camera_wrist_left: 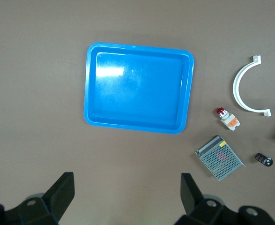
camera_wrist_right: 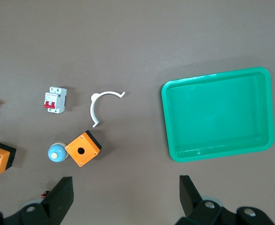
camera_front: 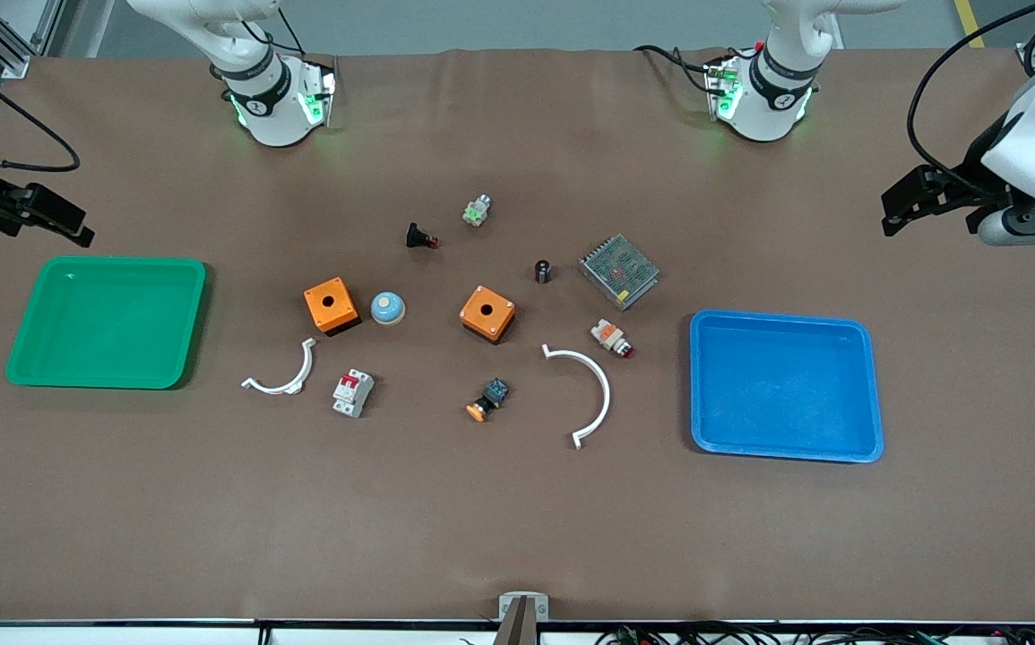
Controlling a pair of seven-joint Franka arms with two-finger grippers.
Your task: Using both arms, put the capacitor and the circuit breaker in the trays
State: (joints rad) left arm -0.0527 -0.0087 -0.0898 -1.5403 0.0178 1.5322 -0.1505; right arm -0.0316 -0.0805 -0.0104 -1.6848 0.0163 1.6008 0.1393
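The capacitor (camera_front: 542, 270), a tiny black cylinder with a grey top, stands mid-table beside a metal mesh box (camera_front: 619, 270); it also shows in the left wrist view (camera_wrist_left: 263, 160). The circuit breaker (camera_front: 353, 392), a white-grey block with red levers, lies nearer the front camera, beside a small white curved clip (camera_front: 282, 372); it also shows in the right wrist view (camera_wrist_right: 55, 100). My left gripper (camera_front: 916, 204) (camera_wrist_left: 128, 180) is open and empty, high over the table's left-arm end. My right gripper (camera_front: 47, 215) (camera_wrist_right: 125, 183) is open and empty, high over the right-arm end.
A blue tray (camera_front: 786, 385) lies toward the left arm's end, a green tray (camera_front: 105, 322) toward the right arm's end. Between them lie two orange boxes (camera_front: 331, 305) (camera_front: 487, 313), a large white curved clip (camera_front: 590, 387), a blue dome (camera_front: 387, 307) and several push-buttons.
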